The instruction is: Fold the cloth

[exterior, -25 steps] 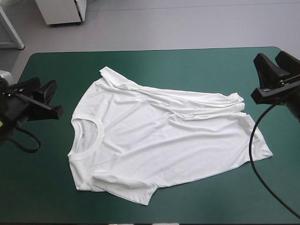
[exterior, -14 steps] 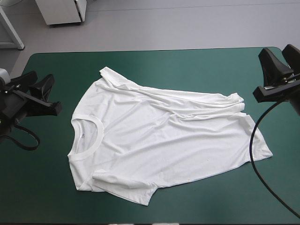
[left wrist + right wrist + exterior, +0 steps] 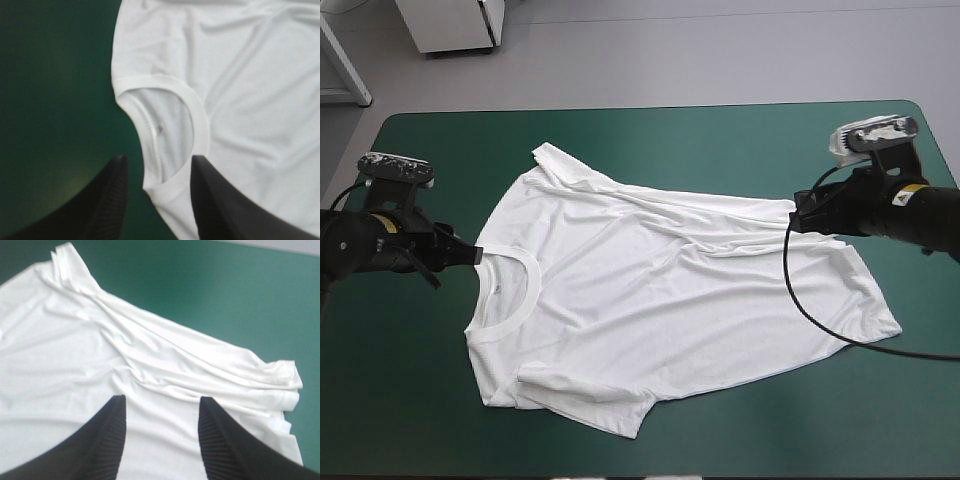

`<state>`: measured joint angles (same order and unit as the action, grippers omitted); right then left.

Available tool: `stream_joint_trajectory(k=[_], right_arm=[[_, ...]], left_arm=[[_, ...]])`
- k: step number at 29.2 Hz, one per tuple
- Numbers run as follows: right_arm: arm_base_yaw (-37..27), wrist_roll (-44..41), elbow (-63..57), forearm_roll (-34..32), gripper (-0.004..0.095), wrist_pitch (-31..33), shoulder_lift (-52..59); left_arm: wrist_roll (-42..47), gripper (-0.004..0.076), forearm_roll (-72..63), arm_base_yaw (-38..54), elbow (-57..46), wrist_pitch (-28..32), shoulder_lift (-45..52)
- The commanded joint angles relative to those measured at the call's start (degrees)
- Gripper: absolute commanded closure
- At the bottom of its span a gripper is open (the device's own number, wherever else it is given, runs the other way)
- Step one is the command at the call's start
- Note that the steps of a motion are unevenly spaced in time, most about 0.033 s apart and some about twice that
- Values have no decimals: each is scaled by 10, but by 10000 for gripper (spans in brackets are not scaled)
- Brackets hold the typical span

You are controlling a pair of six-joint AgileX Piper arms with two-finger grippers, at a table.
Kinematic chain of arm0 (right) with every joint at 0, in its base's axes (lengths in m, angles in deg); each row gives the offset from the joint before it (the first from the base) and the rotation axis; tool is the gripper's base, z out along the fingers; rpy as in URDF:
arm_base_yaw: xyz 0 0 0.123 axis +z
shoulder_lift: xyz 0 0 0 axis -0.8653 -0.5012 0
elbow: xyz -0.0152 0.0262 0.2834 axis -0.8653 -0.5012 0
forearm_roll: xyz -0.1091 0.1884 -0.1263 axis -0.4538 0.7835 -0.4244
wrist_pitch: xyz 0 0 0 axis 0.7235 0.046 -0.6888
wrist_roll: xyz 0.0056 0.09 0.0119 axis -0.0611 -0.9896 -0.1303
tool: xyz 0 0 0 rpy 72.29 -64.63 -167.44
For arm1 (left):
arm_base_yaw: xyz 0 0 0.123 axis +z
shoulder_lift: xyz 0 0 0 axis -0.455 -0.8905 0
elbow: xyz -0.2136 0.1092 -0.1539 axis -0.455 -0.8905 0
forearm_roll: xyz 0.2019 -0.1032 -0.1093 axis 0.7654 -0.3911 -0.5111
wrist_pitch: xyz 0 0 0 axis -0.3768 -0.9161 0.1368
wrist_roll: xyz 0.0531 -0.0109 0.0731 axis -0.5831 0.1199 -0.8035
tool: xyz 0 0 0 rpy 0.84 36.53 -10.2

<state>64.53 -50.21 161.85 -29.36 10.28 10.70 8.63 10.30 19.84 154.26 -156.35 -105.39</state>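
Cloth in the form of a white T-shirt [image 3: 670,290] is spread nearly flat across the middle of the teal-green table cover [image 3: 720,135], with its collar [image 3: 525,285] turned toward the table's left edge and its hem toward the right. Long creases are seen along its far side, ending in a bunched hem corner [image 3: 825,215], and the far sleeve [image 3: 565,165] is laid partly folded on itself. The left gripper [image 3: 472,256] is held well above the table near the collar; in its wrist view the black fingers [image 3: 107,200] are spread apart, the collar's rim lies between them, and nothing is clamped. The right gripper [image 3: 802,216] is placed over the creased far side near the bunched corner, its fingers likewise parted above the cloth with nothing gripped.
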Motion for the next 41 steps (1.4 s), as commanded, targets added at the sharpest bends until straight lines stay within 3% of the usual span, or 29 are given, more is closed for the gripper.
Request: stream_joint_trajectory(k=[1,14,18,23,37,40,41], right_arm=[[2,0,34,-18,480,-5,-34],[2,0,33,-24,482,1,-57],[2,0,33,-15,482,-4,-57],[2,0,33,-15,482,-7,-57],[52,11,33,-31,482,-9,-57],[53,11,33,-31,482,-9,-54],[53,11,33,-31,482,-9,-52]], left_arm=[[23,426,38,-1,12,-27,-16],[32,421,7,0,-235,-26,-22],[31,340,12,0,-275,11,-22],[31,266,17,0,-288,76,-39],[34,265,16,0,-288,162,-194],[37,360,11,0,-288,162,-202],[37,456,11,0,-288,164,-202]])
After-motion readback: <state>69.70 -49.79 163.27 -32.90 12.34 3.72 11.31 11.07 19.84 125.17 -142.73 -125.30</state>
